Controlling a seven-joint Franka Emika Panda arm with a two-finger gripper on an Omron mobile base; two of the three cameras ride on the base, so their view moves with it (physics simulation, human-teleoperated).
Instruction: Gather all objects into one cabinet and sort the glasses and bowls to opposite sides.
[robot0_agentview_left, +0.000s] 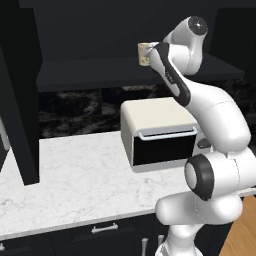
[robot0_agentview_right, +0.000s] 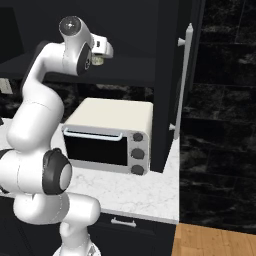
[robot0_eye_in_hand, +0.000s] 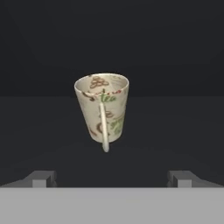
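The cream mottled cup (robot0_eye_in_hand: 103, 111) stands upright on the dark cabinet shelf (robot0_eye_in_hand: 175, 131), its thin handle turned toward the hand camera. My gripper (robot0_eye_in_hand: 112, 179) is open, its two fingertips (robot0_eye_in_hand: 41, 178) spread wide, short of the cup and apart from it. From the left base view the cup (robot0_agentview_left: 144, 53) sits on the shelf (robot0_agentview_left: 100, 70) just past my wrist. The cabinet's open door with the long silver bar handle (robot0_agentview_right: 184, 75) stands to the right. The grey mug, the orange mug and the black bowl are out of view.
A cream toaster oven (robot0_agentview_left: 157, 132) sits on the white marble counter (robot0_agentview_left: 75, 175) directly beneath the shelf and my forearm. Another black open door panel (robot0_agentview_left: 20, 100) hangs at the left. Black drawers with short silver pulls (robot0_agentview_left: 105, 228) run below the counter.
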